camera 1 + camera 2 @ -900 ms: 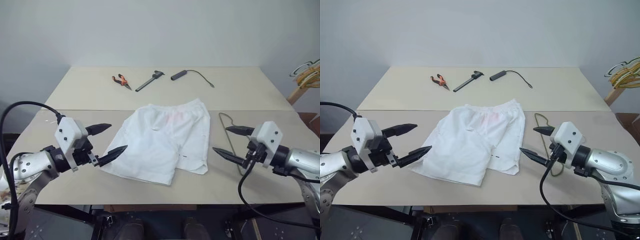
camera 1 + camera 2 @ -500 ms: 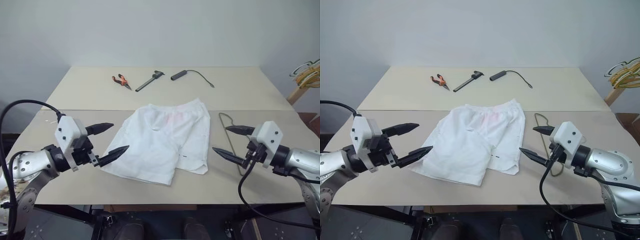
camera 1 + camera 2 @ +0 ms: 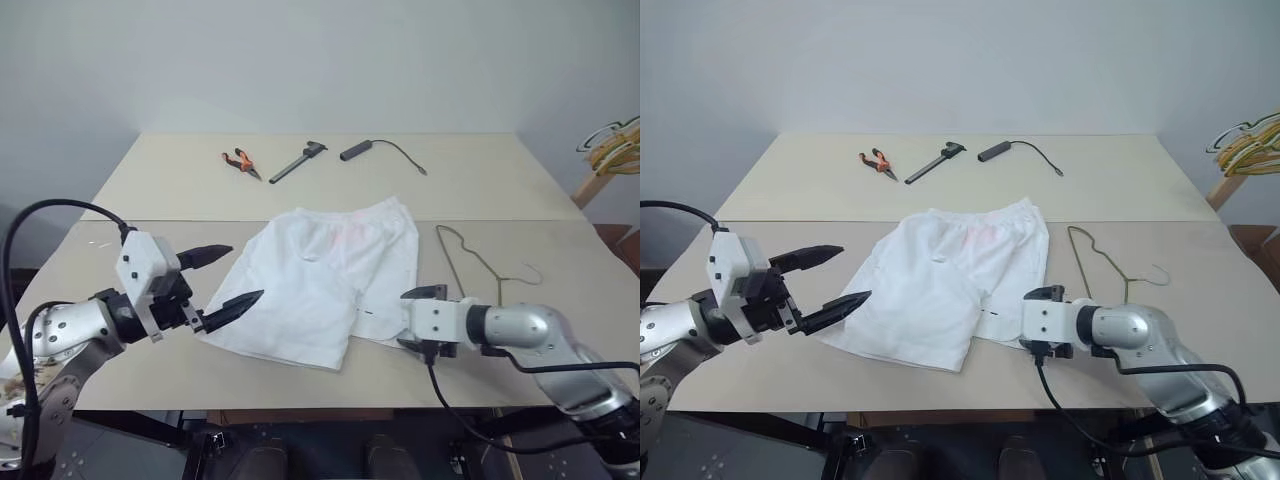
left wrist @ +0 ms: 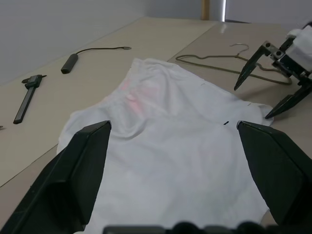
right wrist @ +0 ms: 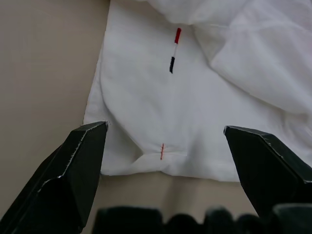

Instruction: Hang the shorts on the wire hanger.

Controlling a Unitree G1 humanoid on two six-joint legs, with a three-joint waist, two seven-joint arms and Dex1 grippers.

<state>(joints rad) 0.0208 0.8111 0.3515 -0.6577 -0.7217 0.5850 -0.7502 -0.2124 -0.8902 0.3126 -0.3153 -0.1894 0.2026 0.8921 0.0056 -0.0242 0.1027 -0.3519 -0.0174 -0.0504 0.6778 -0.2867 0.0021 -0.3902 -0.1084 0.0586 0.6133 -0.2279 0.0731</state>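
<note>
While the white shorts point(image 3: 330, 285) lie flat mid-desk point(image 3: 180, 190), the right hand point(image 4: 273, 85), fingers wide, hovers at their hem; the left hand point(image 3: 225, 278), also wide, waits beside them. To the right of the shorts lies the wire hanger point(image 3: 480, 262).

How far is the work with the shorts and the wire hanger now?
Nothing is finished: the shorts lie flat on the table, and the wire hanger lies beside them, untouched. In hand: the right tool, open, points at the hem; the left tool, open, hovers at the other side. Gripping and hanging remain.
</note>
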